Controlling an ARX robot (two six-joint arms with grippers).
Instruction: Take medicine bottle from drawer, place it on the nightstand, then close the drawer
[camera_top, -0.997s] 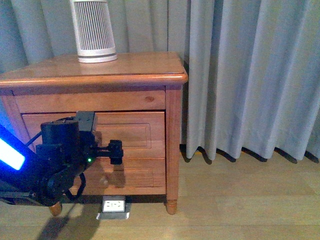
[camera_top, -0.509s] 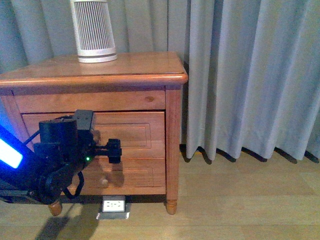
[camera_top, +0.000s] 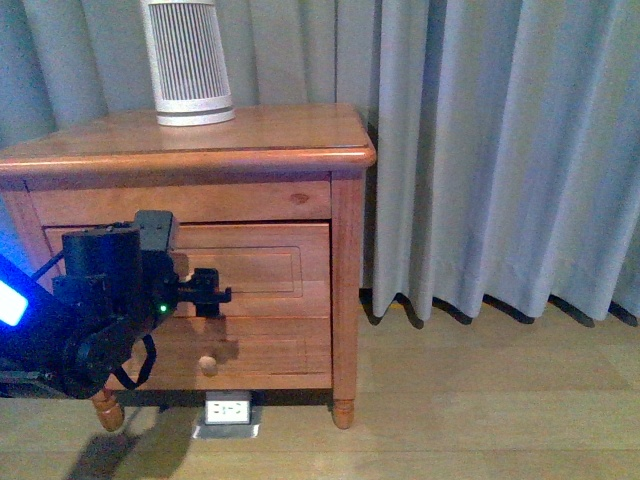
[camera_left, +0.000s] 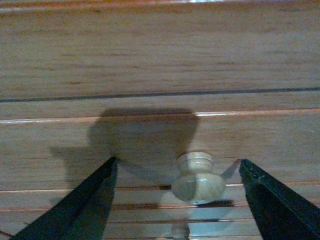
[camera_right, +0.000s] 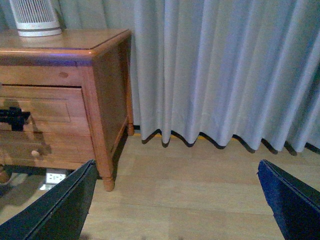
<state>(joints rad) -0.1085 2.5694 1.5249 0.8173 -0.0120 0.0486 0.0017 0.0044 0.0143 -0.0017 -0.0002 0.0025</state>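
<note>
Closely, left fingers (camera_left: 82, 202) spread wide around drawer (camera_top: 262, 268) knob (camera_left: 198, 178), untouched, right fingers (camera_right: 55, 210) spread over open floor (camera_right: 200, 200)

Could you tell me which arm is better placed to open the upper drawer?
Left. The left gripper sits open at the orange-brown wooden upper drawer, fingers either side of its round wooden knob. The right gripper is off beside the nightstand.

Closed knobbed drawer (camera_top: 262, 270), orange-brown nightstand (camera_top: 200, 138)
</note>
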